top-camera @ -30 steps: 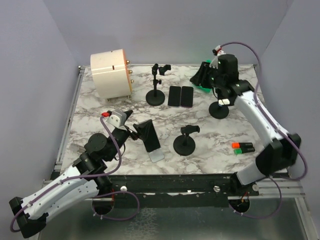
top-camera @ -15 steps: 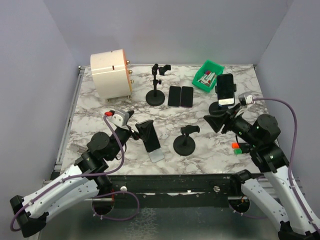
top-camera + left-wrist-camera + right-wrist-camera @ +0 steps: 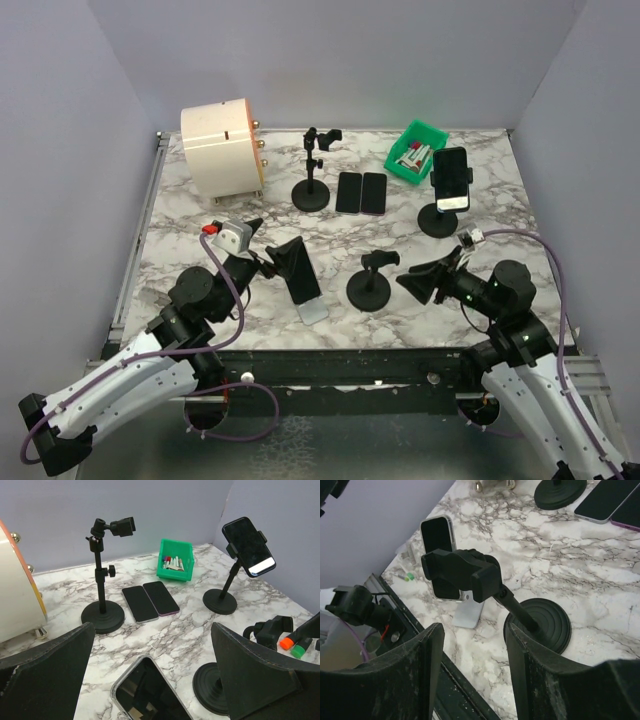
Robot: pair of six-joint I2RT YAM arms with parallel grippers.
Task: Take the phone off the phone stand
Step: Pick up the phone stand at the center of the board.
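Glass-faced and rigid, your phone leans on the small pale stand near the surface's front edge, right before the left claw, which gapes wide, holding nothing. Slick, light, breakable, I'd say: pinch its long side edges, never the screen. Your right claw hangs parted, empty, beside a bare black stand

Table: is showing a smooth, marbled white-and-grey finish.
Phone: is carrying glossy black glass, catching light.
Phone stand: is looking like matt black plastic.
Bin, one o'clock: is showing smooth green plastic.
Right gripper fingers: are looking matt black, dusty, scuffed.
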